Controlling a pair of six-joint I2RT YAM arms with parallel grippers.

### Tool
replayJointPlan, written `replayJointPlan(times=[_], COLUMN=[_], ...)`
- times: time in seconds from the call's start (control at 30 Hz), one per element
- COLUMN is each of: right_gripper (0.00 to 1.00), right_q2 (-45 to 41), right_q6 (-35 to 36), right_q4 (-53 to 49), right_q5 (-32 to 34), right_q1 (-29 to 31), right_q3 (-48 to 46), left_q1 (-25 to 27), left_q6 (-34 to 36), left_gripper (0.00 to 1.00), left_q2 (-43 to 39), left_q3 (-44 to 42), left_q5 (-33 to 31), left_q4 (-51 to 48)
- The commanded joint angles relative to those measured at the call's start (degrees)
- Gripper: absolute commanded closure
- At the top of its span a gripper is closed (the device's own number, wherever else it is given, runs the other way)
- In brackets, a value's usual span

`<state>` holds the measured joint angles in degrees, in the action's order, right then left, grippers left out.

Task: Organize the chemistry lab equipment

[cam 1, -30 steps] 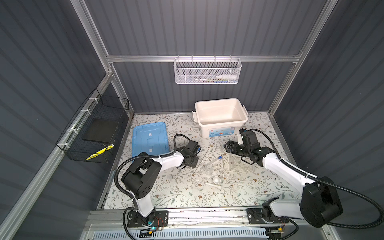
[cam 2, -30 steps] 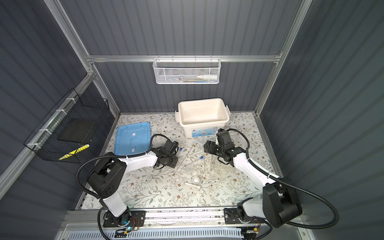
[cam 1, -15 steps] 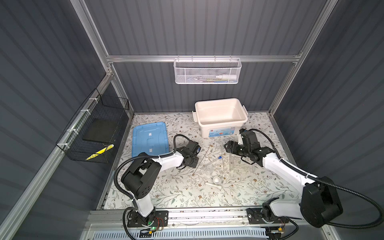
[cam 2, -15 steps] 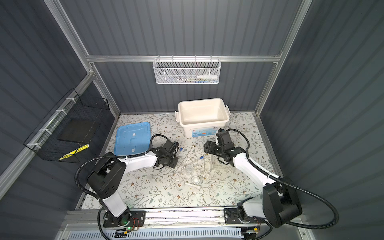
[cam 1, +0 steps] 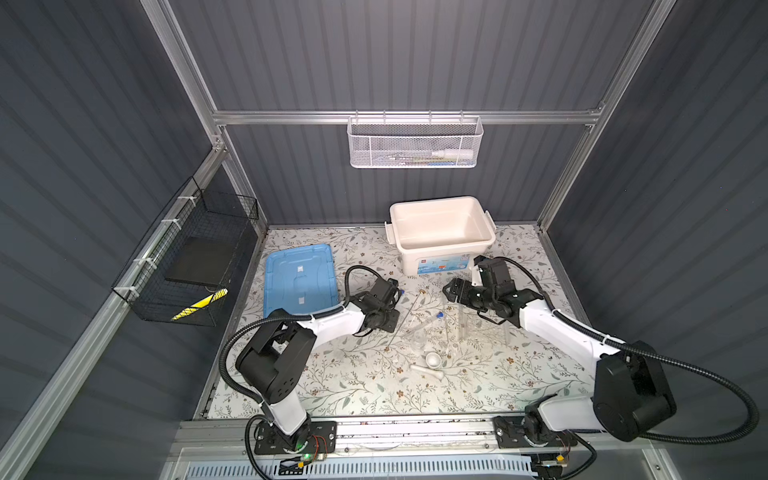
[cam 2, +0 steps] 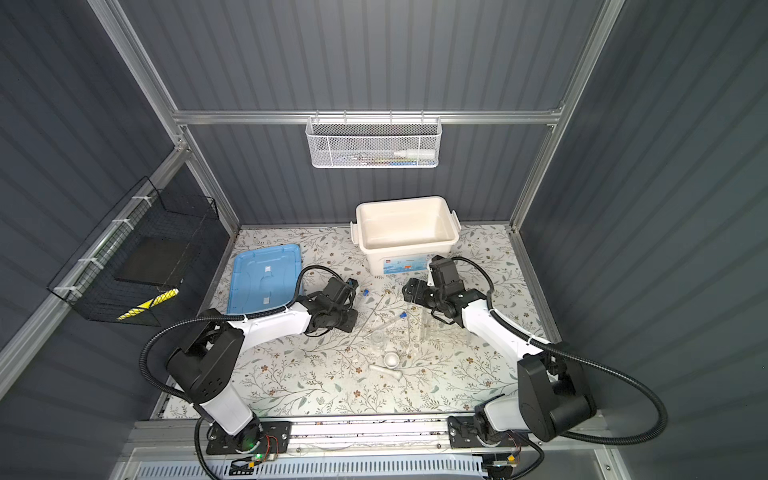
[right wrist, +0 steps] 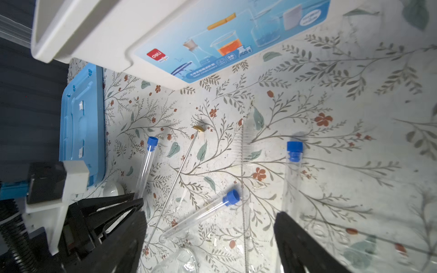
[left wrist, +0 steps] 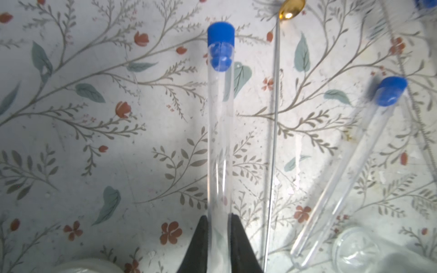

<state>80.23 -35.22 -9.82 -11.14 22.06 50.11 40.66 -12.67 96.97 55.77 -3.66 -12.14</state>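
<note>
**Containers.** An open white plastic tub [cam 1: 441, 243] was set at the rear of the floral-patterned mat [cam 1: 332, 386]. Its flat blue lid [cam 1: 299, 282] was laid apart by the left edge. A white bottle [cam 1: 452, 154] was seen lying in the white mesh basket [cam 1: 415, 124] hung on the back wall. A clear plastic tube rack [cam 1: 484, 328] was placed right of centre.

**Room.** A thin gold-tipped metal rod [right wrist: 175, 182], a loose capped tube [right wrist: 201, 215], a small clear beaker [cam 1: 417, 337], a small white bowl [cam 1: 433, 358] and a white pestle [cam 1: 426, 370] were gathered mid-mat. The front strip was left open.

**Arms.** Both were stretched low from the front rail. The left gripper [left wrist: 218, 223] was pinched on a slim clear blue-capped test tube [left wrist: 220, 118]. The right gripper [right wrist: 212, 236] was spread wide. A third capped tube [right wrist: 293, 179] was seen beside one finger; whether it stood in the rack could not be told.
</note>
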Motion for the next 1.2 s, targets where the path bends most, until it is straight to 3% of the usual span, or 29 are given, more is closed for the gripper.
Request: replayJointPlan(times=[0.0,0.4,0.6,1.0,1.17], right_gripper=[0.10,0.16,0.23,0.33,0.43], right_q2=[1.6,5.2,8.1,9.4,10.1], right_q6=[-1.8,-3.7,-5.5,-10.7,-11.2], right_q4=[2.4,5.2,3.7,11.0,11.4], right_q5=[-4.4,-10.4,-11.5,-15.9,-17.4], right_q1=[0.3,0.2,-0.1,-2.5,-3.0], right_q3=[1.8,2.9,4.4,3.0,3.7], left_q1=[0.8,3.0,4.8,6.1,6.2], left_q6=[1.4,6.1,8.1,8.8,8.5], left_gripper=[0.83,0.83,0.83,0.83,0.83], left_q2=[-1.6,-0.9,0.6,-0.1,0.0], left_q3=[1.2,4.3,5.8,4.0,3.9], left_q5=[2.1,6.7,8.1,10.7,11.0], left_q4=[2.0,6.2,7.2,10.2,10.6])
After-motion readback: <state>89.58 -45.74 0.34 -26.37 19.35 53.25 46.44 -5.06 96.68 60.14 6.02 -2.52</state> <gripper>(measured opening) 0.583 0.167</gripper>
